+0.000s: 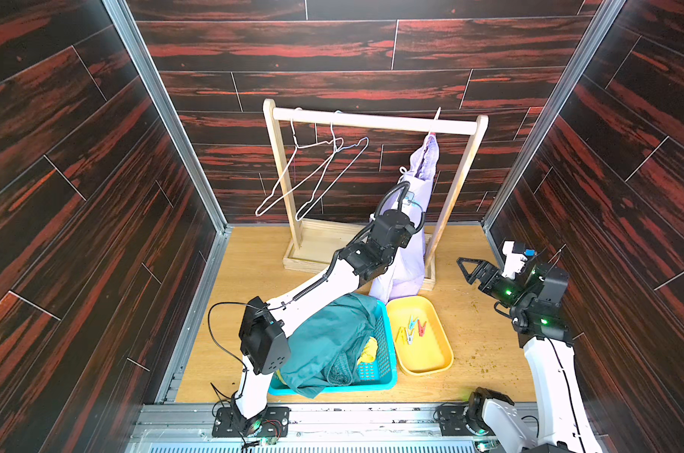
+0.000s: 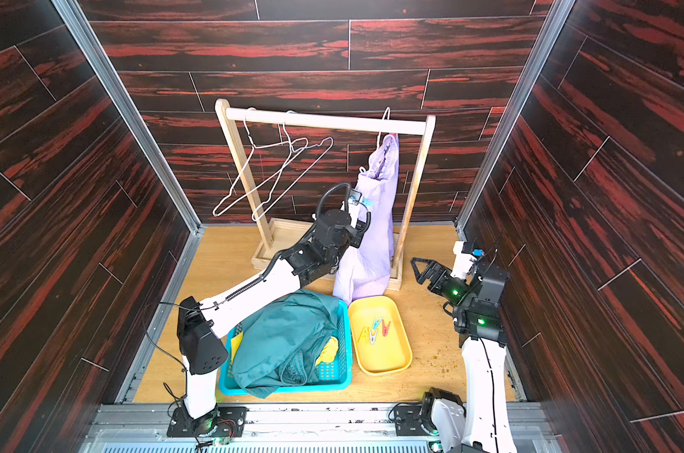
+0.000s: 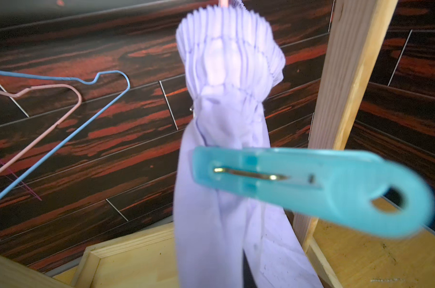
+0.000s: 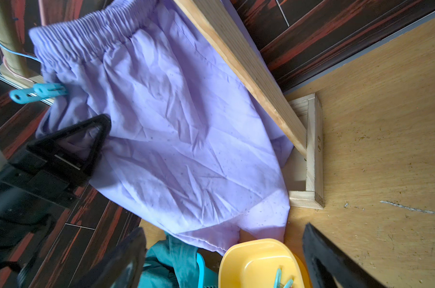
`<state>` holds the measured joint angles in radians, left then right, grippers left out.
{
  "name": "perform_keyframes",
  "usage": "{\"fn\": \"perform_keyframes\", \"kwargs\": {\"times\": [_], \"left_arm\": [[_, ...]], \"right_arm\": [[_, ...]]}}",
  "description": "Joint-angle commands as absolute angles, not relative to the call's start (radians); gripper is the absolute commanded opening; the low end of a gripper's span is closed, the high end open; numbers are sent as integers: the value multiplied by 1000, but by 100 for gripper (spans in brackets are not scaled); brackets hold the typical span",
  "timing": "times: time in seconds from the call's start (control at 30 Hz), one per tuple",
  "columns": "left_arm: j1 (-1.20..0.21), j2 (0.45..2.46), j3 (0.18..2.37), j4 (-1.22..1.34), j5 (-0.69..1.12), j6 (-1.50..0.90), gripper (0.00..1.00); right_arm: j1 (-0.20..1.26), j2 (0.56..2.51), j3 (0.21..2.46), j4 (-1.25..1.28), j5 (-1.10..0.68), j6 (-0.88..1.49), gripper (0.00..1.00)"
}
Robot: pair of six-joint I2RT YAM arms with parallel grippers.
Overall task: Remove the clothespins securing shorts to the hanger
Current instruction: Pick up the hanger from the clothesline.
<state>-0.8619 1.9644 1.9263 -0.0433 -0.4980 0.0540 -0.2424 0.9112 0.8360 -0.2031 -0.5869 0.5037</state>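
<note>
Dark red-grained walls, pale wooden floor (image 1: 254,274). Left gripper (image 4: 102,124) closed tight, fingertip against lavender shorts (image 4: 186,124) hung on rack (image 1: 371,122); fabric nipped or not: unclear. Right gripper (image 1: 474,270) spread wide, empty. Light blue clothespin (image 4: 40,91): one, clipped to lavender shorts. Tray clothespins (image 1: 411,331): at least four, in yellow tray (image 1: 426,353). Shorts: three pairs; teal shorts (image 1: 324,337), yellow shorts (image 1: 368,348) in blue basket (image 1: 384,341). Wire hangers (image 3: 111,72): three, two bare.

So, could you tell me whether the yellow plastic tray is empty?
Not empty: the yellow plastic tray holds several small coloured plastic clothespins.
</note>
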Motion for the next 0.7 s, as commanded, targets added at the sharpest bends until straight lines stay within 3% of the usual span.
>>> {"fn": "perform_keyframes", "kwargs": {"times": [0.0,0.43,0.67], "left_arm": [[-853,1858,1894,97,-514,83,0],[-855,1665,1573,299,-457,156,0],[-854,1693,1639,302,-433,169,0]], "right_arm": [[-247,922,860,-212,-590,492,99],[-247,945,864,-192,-613,511,98],[-247,935,872,-217,-603,499,98]]}}
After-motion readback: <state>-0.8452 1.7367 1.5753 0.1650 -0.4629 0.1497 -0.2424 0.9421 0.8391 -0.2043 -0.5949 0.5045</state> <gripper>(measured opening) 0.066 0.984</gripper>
